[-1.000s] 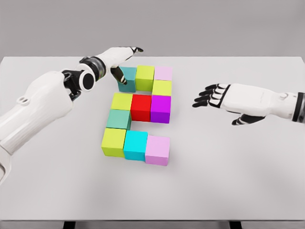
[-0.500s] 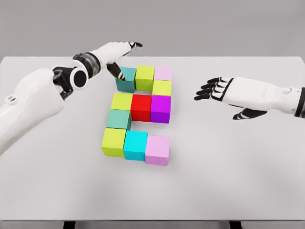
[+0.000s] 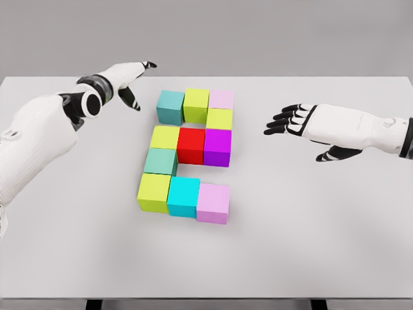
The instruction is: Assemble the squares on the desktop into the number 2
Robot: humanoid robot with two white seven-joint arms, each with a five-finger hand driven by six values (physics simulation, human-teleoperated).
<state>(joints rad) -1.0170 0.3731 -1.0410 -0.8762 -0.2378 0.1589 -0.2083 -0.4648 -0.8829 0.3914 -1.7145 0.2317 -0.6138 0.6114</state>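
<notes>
On the table (image 3: pixel 335 232), eleven cubes (image 3: pixel 191 145) sit packed together left of the middle. Three form the back row, one sits under that row's right end, three make the middle row, one lies below its left end, and three form the front row. Neighbours touch.

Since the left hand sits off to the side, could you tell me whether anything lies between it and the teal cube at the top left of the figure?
Nothing visible does. The left hand hangs open, up and left of the teal cube, with only bare white table showing between them. The other cubes lie to the teal cube's right and in front of it.
</notes>
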